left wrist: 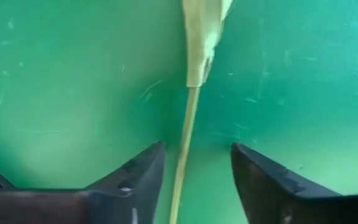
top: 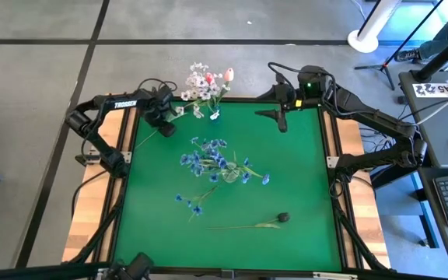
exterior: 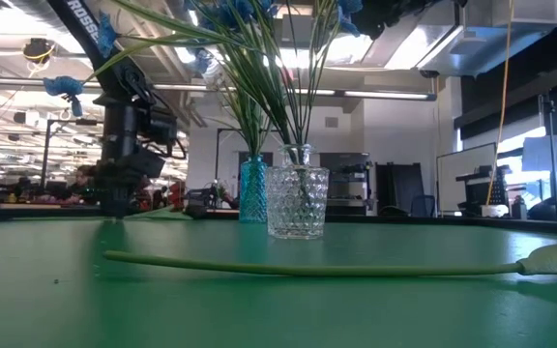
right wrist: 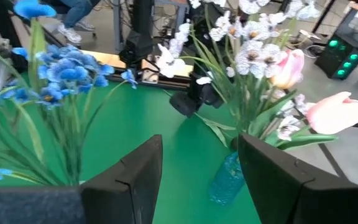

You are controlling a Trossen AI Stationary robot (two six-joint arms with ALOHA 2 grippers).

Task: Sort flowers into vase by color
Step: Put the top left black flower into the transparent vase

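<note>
The flowers are spread over your green mat (top: 302, 179) in a few spots. The blue blossoms (top: 212, 159) mostly stand in the clear glass vase (exterior: 298, 201) around the middle of the mat, with one blue spray (top: 191, 202) leaning out toward the front left. The white blossoms (top: 201, 82) and the pink tulip buds (top: 228, 75) stick up out of the blue vase (exterior: 252, 189) at the far edge. The dark bud (top: 283, 217) lies on its long stem at front right, well apart from both vases.

Your left gripper (top: 162, 123) is down at the far left corner of the mat, straddling a thin pale stem (left wrist: 185, 146) that's lying on the surface. The fingers (left wrist: 132, 180) sit on either side of it with a narrow gap on each side, so they're only partly open and not touching the stem from what you can see in the wrist view.

Your right gripper (top: 282, 120) hangs over the far right part of the mat, pointed toward the blue vase, fingers apart with nothing between them.
</note>
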